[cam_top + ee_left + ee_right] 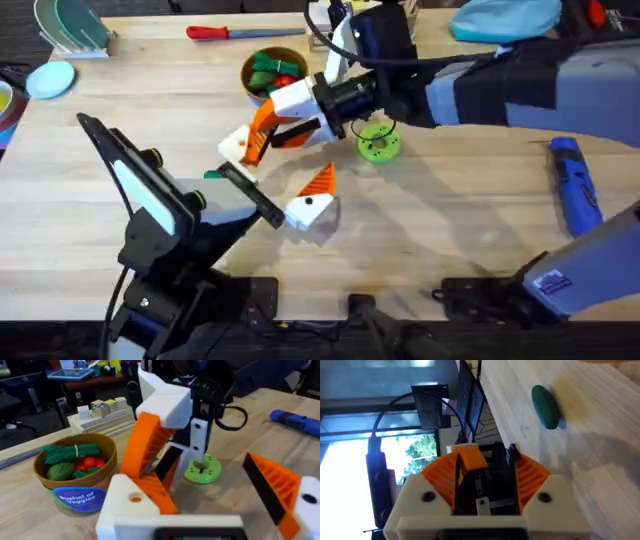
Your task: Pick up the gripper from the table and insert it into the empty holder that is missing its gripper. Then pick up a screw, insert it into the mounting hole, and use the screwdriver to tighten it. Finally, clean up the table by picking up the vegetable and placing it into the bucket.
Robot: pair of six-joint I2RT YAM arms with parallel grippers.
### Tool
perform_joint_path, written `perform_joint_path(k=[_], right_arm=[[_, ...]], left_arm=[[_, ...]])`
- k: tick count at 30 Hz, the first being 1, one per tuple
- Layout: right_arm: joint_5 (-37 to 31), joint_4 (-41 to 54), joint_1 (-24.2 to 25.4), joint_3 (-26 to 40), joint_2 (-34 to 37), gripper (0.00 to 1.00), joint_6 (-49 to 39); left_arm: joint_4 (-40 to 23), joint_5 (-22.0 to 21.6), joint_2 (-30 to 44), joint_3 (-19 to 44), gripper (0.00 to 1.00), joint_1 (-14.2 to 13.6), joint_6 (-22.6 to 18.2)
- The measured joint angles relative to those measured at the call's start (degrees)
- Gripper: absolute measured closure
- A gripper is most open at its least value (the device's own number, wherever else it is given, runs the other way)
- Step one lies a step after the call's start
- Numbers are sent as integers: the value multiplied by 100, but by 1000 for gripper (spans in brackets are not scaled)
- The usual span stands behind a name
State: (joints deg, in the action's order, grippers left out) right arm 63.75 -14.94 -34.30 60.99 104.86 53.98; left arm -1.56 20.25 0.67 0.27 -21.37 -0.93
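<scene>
My right gripper (258,138) reaches across the table and is shut on the orange gripper (156,491), pressing it against the white holder (235,148) (127,502) on my left claw. My left gripper (278,170) stands open, with an orange pad on its other finger (272,487). The round bucket (272,75) (75,477) behind them holds green and red produce. A green vegetable (545,405) (213,175) lies on the table beside my left arm, partly hidden. The blue screwdriver (575,185) (295,421) lies at the right. The screw is out of view.
A green disc (378,143) (202,467) with a hole lies just right of the grippers. A red-handled driver (225,32) lies at the back edge. A dish rack (70,28) and a light blue dish (50,78) stand at the far left, a teal cloth (505,18) at the back right.
</scene>
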Motion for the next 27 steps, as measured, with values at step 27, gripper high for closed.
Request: perform_joint_path(k=[27], right_arm=[[321, 2, 152, -7, -1, 363, -232]], left_arm=[[-84, 96, 2, 0, 8, -15, -33]])
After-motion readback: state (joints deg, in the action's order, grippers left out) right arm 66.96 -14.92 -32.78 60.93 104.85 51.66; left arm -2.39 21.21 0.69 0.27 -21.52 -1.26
